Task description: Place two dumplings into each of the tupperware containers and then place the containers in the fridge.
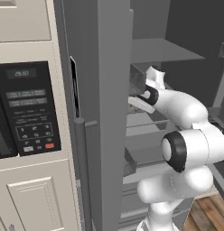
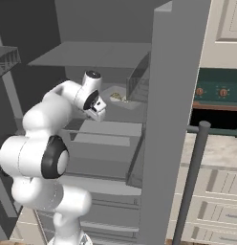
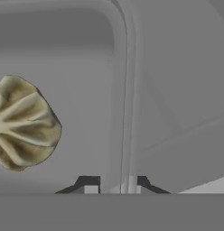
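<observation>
End effector clamped on rim of tupperware container, its wall running straight ahead, dumpling inside, left of grip.

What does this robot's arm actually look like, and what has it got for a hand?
The arm is a chain of smooth, rounded, glossy white segments with dark, nearly black rings at the joints. No loose cables or lettering are visible. Its hand is a small gripper with two short dark fingers, each with a pale patch at the tip.
</observation>
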Controlling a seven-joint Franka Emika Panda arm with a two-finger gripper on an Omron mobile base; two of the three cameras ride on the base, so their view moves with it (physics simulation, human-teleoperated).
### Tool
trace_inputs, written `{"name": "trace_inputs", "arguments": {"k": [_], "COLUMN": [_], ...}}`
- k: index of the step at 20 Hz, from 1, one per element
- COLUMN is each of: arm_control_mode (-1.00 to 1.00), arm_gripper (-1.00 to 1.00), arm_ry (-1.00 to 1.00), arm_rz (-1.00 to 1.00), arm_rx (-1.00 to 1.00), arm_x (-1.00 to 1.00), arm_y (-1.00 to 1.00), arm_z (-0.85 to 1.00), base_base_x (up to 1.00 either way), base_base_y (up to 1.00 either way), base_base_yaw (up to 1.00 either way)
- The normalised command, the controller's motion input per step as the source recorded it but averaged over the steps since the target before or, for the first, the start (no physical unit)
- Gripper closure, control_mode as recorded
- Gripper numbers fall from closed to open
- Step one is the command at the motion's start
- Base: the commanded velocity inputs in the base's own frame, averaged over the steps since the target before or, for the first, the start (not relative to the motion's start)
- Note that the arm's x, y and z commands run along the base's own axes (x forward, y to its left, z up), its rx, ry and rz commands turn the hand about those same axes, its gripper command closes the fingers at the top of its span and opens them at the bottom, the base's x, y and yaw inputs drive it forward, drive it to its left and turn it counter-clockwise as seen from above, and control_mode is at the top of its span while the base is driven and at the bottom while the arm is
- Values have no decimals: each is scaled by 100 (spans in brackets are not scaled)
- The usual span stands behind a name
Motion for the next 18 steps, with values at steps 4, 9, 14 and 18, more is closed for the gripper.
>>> {"name": "trace_inputs", "arguments": {"k": [4,9,14,18], "arm_control_mode": [-100,-100,-100,-100], "arm_gripper": [100,100,-100,-100], "arm_ry": [-1,-2,-4,-30], "arm_rz": [9,9,7,5], "arm_rx": [0,0,0,2], "arm_x": [60,65,37,1], "arm_y": [0,1,22,6], "arm_z": [-21,-38,-21,-2], "base_base_x": [0,0,0,0], "base_base_y": [0,0,0,0], "base_base_yaw": [0,0,0,0]}}
